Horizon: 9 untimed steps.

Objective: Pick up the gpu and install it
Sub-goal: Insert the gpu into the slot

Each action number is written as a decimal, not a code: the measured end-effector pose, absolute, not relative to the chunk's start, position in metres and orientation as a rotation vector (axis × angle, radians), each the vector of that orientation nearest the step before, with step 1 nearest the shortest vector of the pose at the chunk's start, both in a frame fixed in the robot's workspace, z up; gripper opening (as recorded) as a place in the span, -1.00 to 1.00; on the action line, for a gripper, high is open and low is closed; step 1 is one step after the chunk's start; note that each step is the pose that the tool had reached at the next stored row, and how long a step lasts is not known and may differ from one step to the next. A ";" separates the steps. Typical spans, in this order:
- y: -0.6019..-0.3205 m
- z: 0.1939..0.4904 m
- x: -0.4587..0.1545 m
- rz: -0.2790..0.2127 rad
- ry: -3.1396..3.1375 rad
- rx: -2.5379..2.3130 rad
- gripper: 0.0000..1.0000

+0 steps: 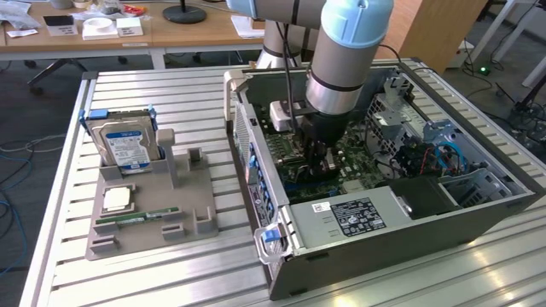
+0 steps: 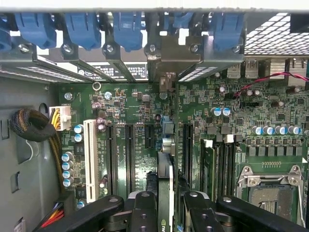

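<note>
1. My gripper [image 2: 166, 205] is down inside the open computer case [image 1: 384, 236], fingers [image 2: 145, 212] narrowed edge-on around the gpu [image 2: 165, 183].
2. The card stands upright over the motherboard [image 2: 145, 106], between the black expansion slots [image 2: 129, 154].
3. The hard drive [image 1: 126, 146] sits in the grey holder [image 1: 153, 217] outside.

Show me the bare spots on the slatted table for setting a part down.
Free: the slatted metal table beyond the blue-labelled hard drive, and the strip in front of the grey parts holder. Crowded: the open grey computer case, where the black gripper holds the dark gpu card edge-on.
</note>
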<state>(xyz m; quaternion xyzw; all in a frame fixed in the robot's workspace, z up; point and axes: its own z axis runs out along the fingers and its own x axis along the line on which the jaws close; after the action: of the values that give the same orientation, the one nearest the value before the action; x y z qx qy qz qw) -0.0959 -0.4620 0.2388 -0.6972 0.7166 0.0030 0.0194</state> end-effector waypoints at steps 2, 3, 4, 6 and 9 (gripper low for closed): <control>-0.462 0.238 -0.096 0.009 2.224 -2.164 -0.47; -0.462 0.238 -0.096 0.010 2.224 -2.164 -0.47; -0.462 0.238 -0.096 0.010 2.224 -2.164 -0.47; -0.462 0.238 -0.096 0.010 2.224 -2.163 -0.47; -0.462 0.238 -0.096 0.010 2.224 -2.163 -0.47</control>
<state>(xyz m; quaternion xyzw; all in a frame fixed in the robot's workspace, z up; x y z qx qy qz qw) -0.0960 -0.4620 0.2382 -0.6971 0.7167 0.0031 0.0194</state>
